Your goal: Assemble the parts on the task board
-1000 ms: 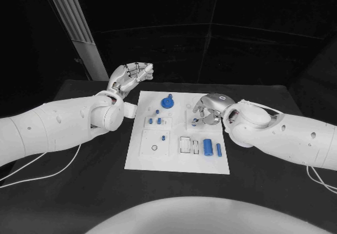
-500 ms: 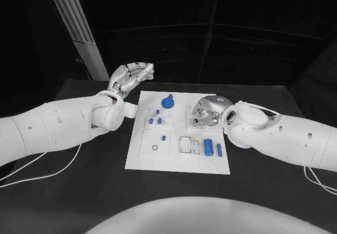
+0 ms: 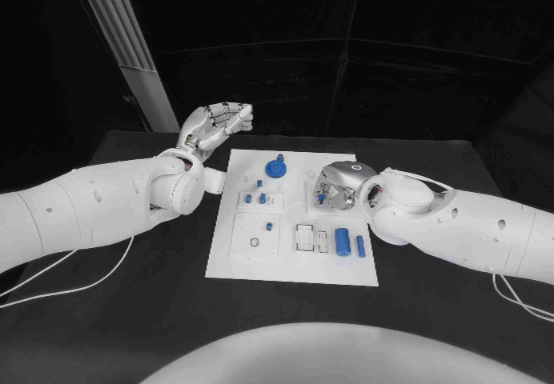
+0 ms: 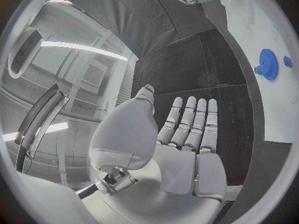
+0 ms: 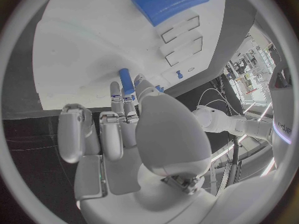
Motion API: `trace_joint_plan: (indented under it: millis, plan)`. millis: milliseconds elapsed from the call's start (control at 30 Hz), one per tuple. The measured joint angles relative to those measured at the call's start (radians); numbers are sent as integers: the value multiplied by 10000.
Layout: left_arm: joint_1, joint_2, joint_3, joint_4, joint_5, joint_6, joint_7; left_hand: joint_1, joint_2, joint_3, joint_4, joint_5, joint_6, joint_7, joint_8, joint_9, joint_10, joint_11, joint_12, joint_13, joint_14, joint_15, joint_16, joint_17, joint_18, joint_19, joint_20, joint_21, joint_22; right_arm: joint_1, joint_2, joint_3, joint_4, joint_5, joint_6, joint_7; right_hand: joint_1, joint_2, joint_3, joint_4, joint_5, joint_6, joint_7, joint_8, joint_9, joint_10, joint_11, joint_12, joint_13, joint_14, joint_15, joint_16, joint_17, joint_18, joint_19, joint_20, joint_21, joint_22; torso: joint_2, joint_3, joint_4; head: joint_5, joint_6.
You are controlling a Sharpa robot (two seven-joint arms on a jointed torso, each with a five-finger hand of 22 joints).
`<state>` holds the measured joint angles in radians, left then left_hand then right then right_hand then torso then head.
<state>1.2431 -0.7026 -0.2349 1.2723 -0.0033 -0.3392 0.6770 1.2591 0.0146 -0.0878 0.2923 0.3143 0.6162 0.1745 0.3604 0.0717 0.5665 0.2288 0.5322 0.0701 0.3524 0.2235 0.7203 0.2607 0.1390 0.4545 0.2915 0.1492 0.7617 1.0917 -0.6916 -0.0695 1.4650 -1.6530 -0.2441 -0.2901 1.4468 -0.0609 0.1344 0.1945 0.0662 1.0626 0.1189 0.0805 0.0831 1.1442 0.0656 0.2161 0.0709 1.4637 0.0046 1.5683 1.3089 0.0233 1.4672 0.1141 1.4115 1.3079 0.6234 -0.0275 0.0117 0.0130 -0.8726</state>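
Task board (image 3: 237, 264) near edge bare, right hand (image 3: 336, 186) (perhaps pinching) over far-right edge

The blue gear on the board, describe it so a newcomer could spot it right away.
Find the white task board in the middle of the black table. Near its far edge, ahead of the raised left hand, stands the blue gear. It is round and toothed; the other blue parts are small pegs or plain cylinders.

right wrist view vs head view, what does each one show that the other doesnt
Right wrist alone: the right hand from behind, its fingertips at a small blue peg standing on the board; whether they grip it I cannot tell.

Head alone: the left hand raised beyond the board's far left corner, holding nothing, and the blue gear.

Both: the board, the right hand and the large blue cylinder.
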Motion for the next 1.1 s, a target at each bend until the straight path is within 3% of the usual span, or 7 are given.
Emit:
trace_joint_plan:
  millis: [233, 600, 833, 1100]
  plan:
    - [0, 0, 0, -5, 0, 0, 0, 0, 0, 0, 0, 0, 0, 0, 0, 0, 0, 0, 0, 0, 0, 0, 0, 0, 0, 0, 0, 0, -8, -14, 23, 0, -11, -1, 169, -1, 460, 325, 419, -74, -136, 464, -112, 154, 13, 410, -124, -228, -100, 31, -103, 0, 0, -1, -13, -86, 0, -1, 2, 0, -6, 1, 0]
    - [0, -35, 0, 4, 0, 2, 0, 0, 0, 0, 0, 0, 0, 0, 41, 1, 0, 0, 42, 1, 0, 0, 60, -23, 0, 0, 0, 0, -7, -32, 16, 4, -1, -5, 94, 14, 828, 428, 681, -139, -175, 839, -153, 280, 90, 833, -154, -421, -117, 31, -103, 0, 0, -1, -2, -147, 0, -1, -6, 0, -6, 7, 0]
    - [0, -64, 0, 16, 0, 2, 0, 0, 0, 0, 0, 0, 0, 0, 41, 1, 0, 0, 42, 2, 0, 0, 59, -23, 0, 0, 0, 0, -7, -45, -126, -3, 138, 38, -350, 111, 904, 427, 681, -139, -195, 858, -136, 279, 90, 930, -136, -516, -108, 31, -103, 0, 0, 0, -2, -146, 0, -2, -5, 0, -6, 34, 0]
    - [-3, -71, 0, 2, 0, 3, 0, 1, -1, 0, 0, 0, 0, 0, 41, 1, 0, 0, 42, 2, 0, 0, 60, -22, 0, 0, 0, 0, -6, -25, -634, 11, 694, 194, -1088, 231, 956, 375, 719, -100, -199, 900, -96, 278, 77, 981, -89, -647, -106, 31, -102, 0, 0, -1, -2, -146, 0, -3, -11, -1, -6, 37, 0]
